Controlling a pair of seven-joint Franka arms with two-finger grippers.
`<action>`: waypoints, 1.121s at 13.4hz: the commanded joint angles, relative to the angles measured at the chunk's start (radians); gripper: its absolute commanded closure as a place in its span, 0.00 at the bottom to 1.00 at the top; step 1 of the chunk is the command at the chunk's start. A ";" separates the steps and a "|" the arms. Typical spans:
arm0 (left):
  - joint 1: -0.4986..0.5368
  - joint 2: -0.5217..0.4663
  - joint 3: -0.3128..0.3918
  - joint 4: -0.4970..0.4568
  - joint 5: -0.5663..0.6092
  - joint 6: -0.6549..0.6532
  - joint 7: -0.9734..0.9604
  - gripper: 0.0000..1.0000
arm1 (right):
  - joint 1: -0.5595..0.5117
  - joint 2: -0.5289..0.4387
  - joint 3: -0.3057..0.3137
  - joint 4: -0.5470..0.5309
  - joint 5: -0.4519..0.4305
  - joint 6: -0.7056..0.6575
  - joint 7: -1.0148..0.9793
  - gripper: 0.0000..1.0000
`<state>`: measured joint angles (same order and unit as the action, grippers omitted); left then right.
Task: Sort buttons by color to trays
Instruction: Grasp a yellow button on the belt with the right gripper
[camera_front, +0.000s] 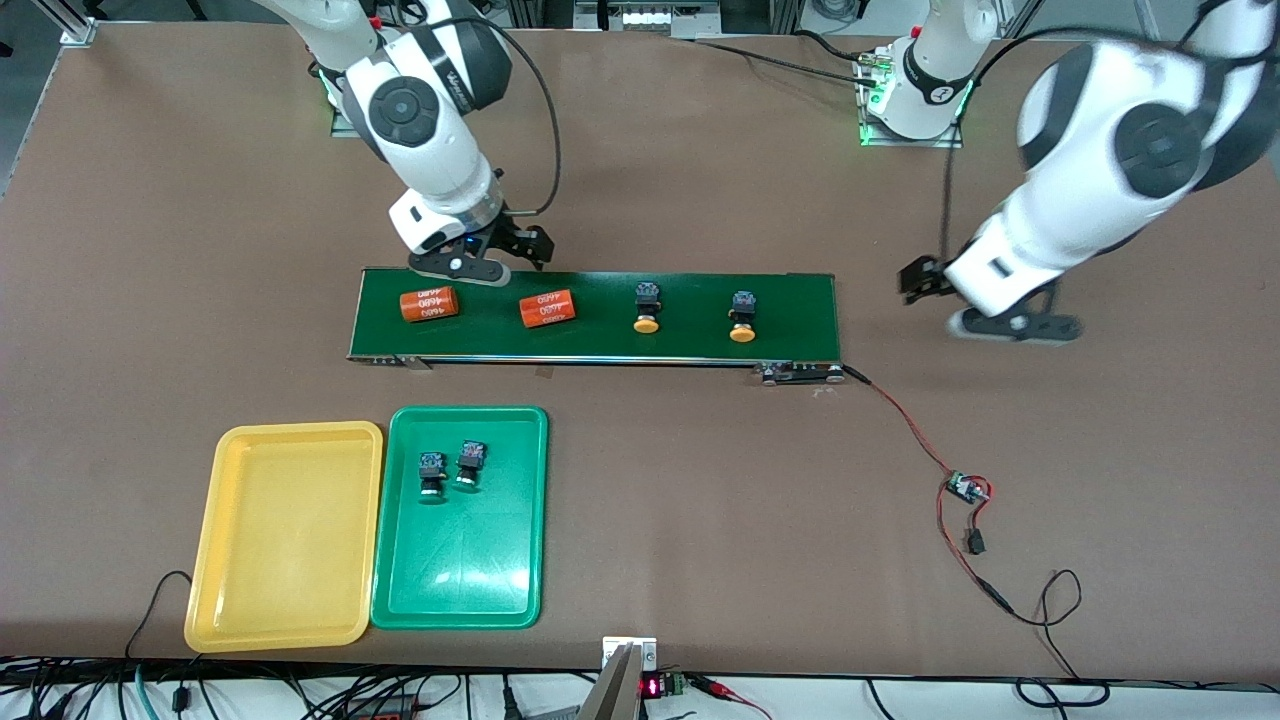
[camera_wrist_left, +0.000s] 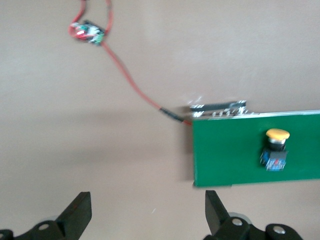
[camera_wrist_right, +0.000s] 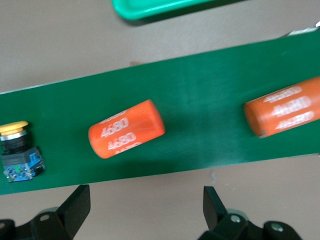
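Toward the right arm's end of the table, nearest the front camera: yellow tray (camera_front: 290, 560), nothing in it. Just beside it, touching or nearly so, green tray (camera_front: 460, 580) with both green buttons (camera_front: 432, 476) (camera_front: 470, 466) in the half farther from the camera, lying close together, caps toward the camera.

Farther from the camera, over the conveyor belt (camera_front: 600, 340) edge and above the orange cylinders (camera_front: 429, 303) (camera_front: 548, 308): right gripper (camera_front: 490, 258), jaws wide, holding nothing.

Along the belt toward the left arm's end: two yellow buttons (camera_front: 647, 307) (camera_front: 742, 316), well apart, each on its side, long axis across the belt, cap toward the camera, blue-black body toward the bases.

Past the belt's end, over bare table: left gripper (camera_wrist_left: 147, 210), jaws wide, empty.

Probably next: lifting a yellow button for the yellow tray. Best done from straight above, fingers lined up to close across the boxy body rather than the round cap, keeping clear of the cylinders.
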<state>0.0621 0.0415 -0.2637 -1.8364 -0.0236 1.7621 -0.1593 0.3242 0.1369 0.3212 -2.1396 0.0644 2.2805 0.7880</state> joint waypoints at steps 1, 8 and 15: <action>-0.010 0.004 0.059 0.207 -0.003 -0.237 0.055 0.00 | 0.045 0.075 -0.005 0.076 -0.002 0.001 0.033 0.00; -0.002 -0.029 0.175 0.263 0.073 -0.214 0.072 0.00 | 0.139 0.229 -0.041 0.225 -0.147 -0.009 0.068 0.00; 0.010 -0.026 0.156 0.299 0.047 -0.283 0.070 0.00 | 0.157 0.297 -0.056 0.316 -0.205 0.008 0.073 0.00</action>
<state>0.0692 0.0169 -0.0975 -1.5584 0.0342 1.5058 -0.0985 0.4664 0.4097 0.2755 -1.8583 -0.1054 2.2868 0.8434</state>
